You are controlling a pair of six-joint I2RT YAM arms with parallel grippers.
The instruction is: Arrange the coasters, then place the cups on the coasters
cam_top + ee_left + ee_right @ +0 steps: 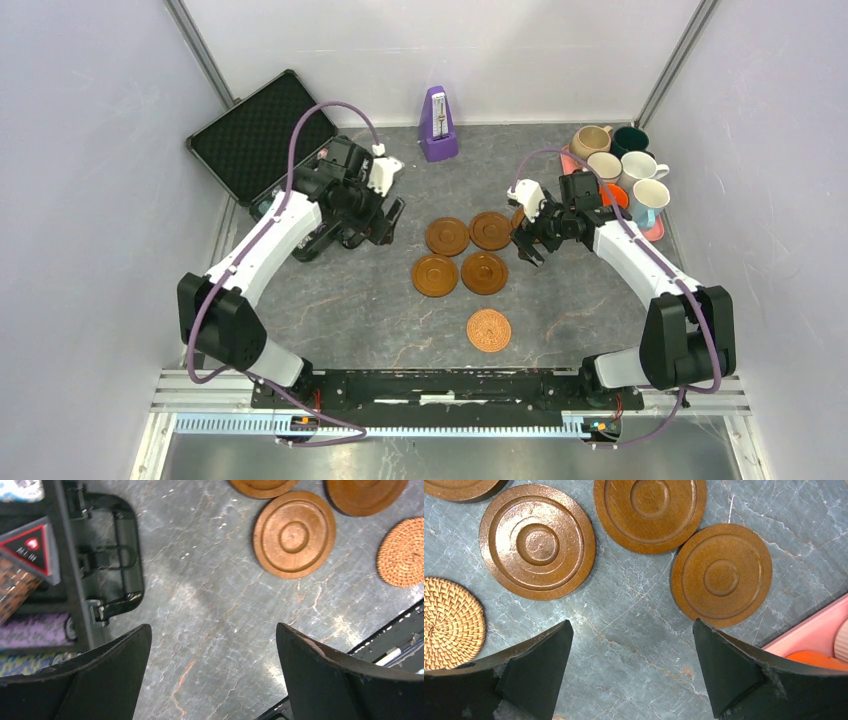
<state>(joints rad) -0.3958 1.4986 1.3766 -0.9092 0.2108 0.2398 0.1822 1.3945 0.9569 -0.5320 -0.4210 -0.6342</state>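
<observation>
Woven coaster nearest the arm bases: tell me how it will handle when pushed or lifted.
The woven coaster looks thin and light, so it probably slides easily. Lying flat, its low edge is likely hard to pinch. The weave may flex slightly.

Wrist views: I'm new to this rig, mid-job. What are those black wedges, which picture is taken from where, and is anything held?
Two robot arms share a table. The wide picture looks down from above: left arm, right arm. The other two come from a camera on each wrist; the black wedges are that arm's own jaws, both pairs open and empty. On the table lie wooden coasters, one woven coaster, mugs on a pink tray, a purple metronome and an open black case.
</observation>
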